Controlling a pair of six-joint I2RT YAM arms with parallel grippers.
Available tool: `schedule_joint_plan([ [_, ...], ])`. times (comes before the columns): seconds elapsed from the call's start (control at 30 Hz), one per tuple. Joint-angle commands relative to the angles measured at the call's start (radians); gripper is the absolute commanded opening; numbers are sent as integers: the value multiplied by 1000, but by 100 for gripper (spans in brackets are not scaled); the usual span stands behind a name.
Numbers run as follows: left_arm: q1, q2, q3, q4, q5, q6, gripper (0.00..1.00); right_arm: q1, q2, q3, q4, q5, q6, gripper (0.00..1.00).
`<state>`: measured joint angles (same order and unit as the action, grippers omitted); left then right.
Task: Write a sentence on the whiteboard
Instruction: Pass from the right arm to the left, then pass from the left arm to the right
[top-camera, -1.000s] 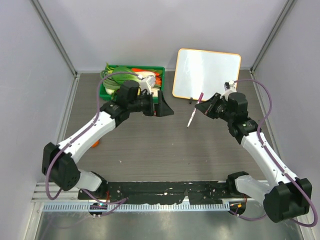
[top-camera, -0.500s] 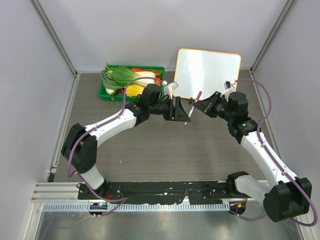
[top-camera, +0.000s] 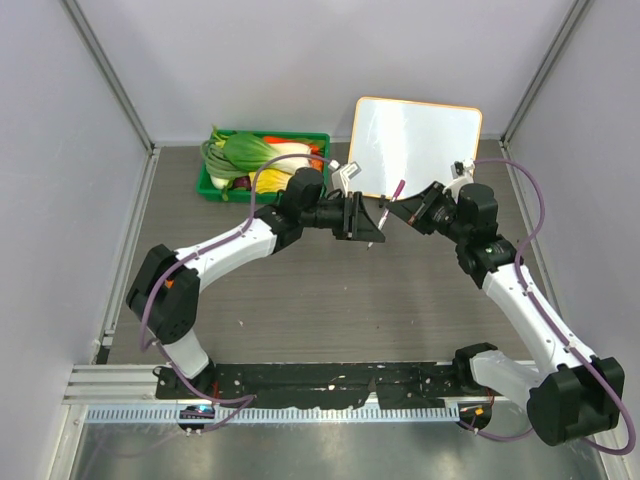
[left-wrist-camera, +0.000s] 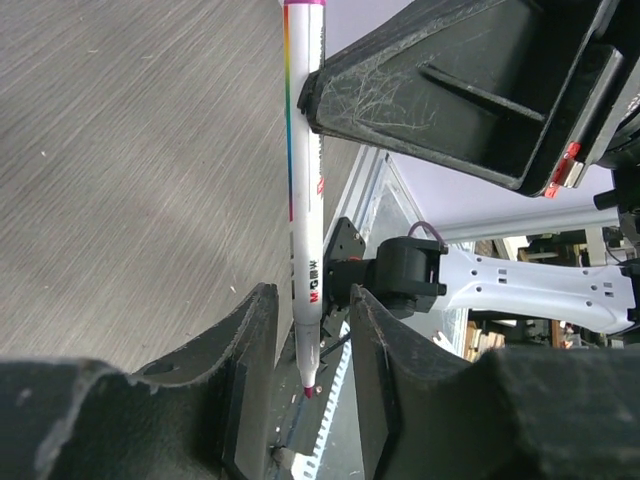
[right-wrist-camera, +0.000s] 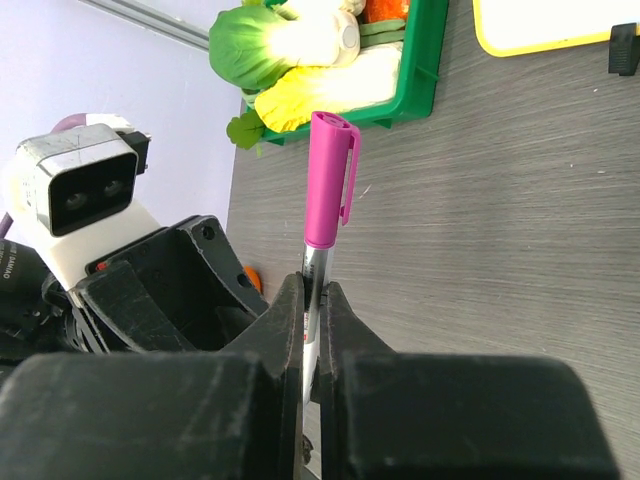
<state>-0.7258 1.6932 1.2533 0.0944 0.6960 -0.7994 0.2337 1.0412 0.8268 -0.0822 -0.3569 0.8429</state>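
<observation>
While my right hand (right-wrist-camera: 315, 300) is pinching the pen (left-wrist-camera: 305, 200) mid-barrel, cap (right-wrist-camera: 325, 180) aimed far toward the blank whiteboard (top-camera: 415, 140) just behind it, my left hand (left-wrist-camera: 312, 340) straddles the pen's near end from the left, fingers (left-wrist-camera: 250, 350) half spread, not clamped yet.

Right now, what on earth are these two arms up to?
The right arm's fingers are clamped on a white marker with a pink cap, holding it up between the two arms. The left arm's fingers sit either side of the marker's tail end. Small gaps show there, so they are not gripping it. The cap is on, and the whiteboard beyond them shows no writing.
</observation>
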Motion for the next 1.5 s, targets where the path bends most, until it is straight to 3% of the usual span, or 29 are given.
schedule_joint_plan([
  [0.0,-4,-6,-2,1,5,34,34,4,-30,32,61,16,24,1],
  [0.17,-4,6,11,-53,-1,66,3,3,-33,29,56,33,33,1],
  [0.33,-3,-13,9,-119,-36,104,0,4,-23,38,68,9,19,3],
  [0.4,9,-35,11,-145,-56,121,0,4,-10,47,76,-28,12,12],
  [0.5,46,-69,14,-189,-56,149,0,4,8,72,75,-74,1,51],
  [0.6,95,-107,21,-240,-47,184,0,4,28,98,76,-137,-10,78],
  [0.67,127,-128,34,-274,-21,204,0,4,29,97,137,-174,-1,86],
  [0.9,181,-198,126,-459,62,345,0,18,92,164,209,-289,27,85],
  [1.03,181,-213,196,-600,131,466,0,84,138,218,236,-329,1,84],
  [1.17,181,-248,210,-637,171,514,0,153,175,238,278,-333,7,81],
  [1.3,181,-276,193,-639,218,531,0,159,194,226,358,-387,61,65],
  [1.47,180,-302,170,-622,221,532,0,162,189,213,364,-435,77,53],
])
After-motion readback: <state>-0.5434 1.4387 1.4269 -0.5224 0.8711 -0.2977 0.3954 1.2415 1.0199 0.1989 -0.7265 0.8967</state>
